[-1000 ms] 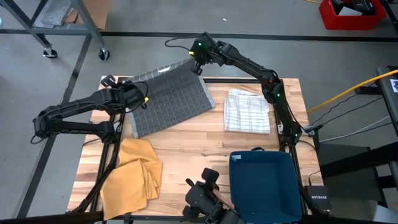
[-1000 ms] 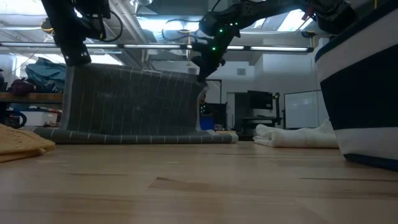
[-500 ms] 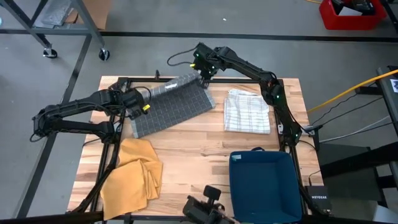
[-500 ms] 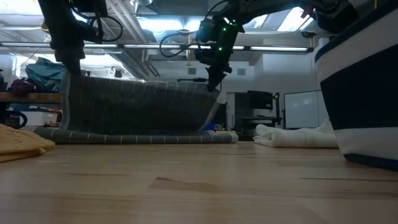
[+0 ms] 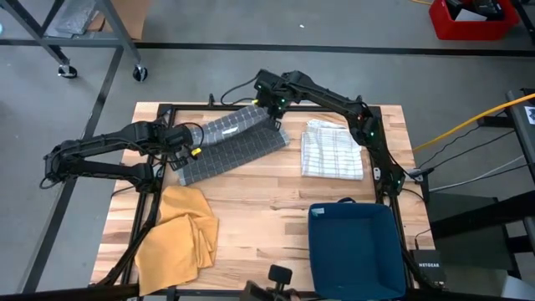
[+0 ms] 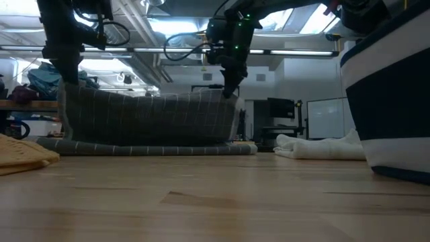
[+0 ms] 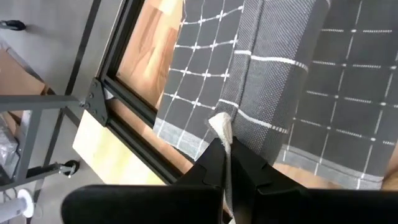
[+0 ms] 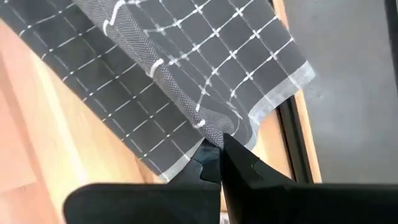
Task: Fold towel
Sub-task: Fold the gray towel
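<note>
A dark grey towel (image 5: 230, 144) with a white grid lies at the table's far left. Its near part rests on the wood, and its far edge is raised and hangs between my two grippers like a curtain (image 6: 144, 117). My left gripper (image 5: 189, 134) is shut on the raised edge's left corner. My right gripper (image 5: 272, 112) is shut on its right corner. Both point steeply down. In the low view the left gripper (image 6: 67, 79) and the right gripper (image 6: 229, 89) stand about level with each other. My left gripper pinches the towel's raised left corner (image 7: 218, 126) between its two fingers, from above and slanting down. The cloth bunches at the fingertips. The towel hangs below, its lower part on the table (image 6: 134, 148). My right gripper pinches the towel's raised right corner (image 8: 210, 132) between its two fingers, coming from above. The cloth gathers into a fold at the fingertips. The towel falls away below it to the wood, with the top edge sagging a little toward the other gripper.
A folded white checked towel (image 5: 333, 149) lies at the far right. A crumpled yellow cloth (image 5: 180, 236) lies near left. A blue bin (image 5: 354, 247) stands at the near right. The table's black frame (image 7: 127, 118) runs close by the grey towel's left edge.
Both grippers have come toward the table's near edge and sunk a little, tipping further down; the right one has travelled more. The towel's raised far edge has been carried over the part lying on the table, which has stayed put, so the towel is folding over.
</note>
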Controlling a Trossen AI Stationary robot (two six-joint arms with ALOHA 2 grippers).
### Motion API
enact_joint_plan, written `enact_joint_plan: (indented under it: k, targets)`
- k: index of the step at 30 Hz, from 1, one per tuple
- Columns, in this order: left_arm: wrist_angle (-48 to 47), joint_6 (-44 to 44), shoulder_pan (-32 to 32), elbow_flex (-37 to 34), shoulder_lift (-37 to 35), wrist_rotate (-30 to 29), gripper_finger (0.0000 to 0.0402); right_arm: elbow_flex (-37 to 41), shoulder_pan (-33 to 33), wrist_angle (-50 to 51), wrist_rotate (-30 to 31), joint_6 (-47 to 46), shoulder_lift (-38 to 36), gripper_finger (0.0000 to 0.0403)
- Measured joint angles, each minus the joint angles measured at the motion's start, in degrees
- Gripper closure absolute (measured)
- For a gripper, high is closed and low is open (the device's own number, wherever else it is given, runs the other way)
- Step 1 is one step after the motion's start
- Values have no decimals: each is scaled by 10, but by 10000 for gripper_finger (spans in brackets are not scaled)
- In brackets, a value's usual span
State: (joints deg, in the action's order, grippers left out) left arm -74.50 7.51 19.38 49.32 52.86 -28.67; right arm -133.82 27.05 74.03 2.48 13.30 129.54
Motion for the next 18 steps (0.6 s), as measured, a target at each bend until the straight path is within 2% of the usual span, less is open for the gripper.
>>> enact_joint_plan:
  k: [11, 14, 18]
  targets:
    - [1, 13, 0, 0, 0, 30, 402, 0, 0, 26, -21, 0, 0, 398]
    - [1, 13, 0, 0, 0, 50, 396, 0, -1, 27, -21, 0, 0, 380]
    - [1, 13, 0, 0, 0, 90, 366, 0, -1, 44, -21, 0, 0, 339]
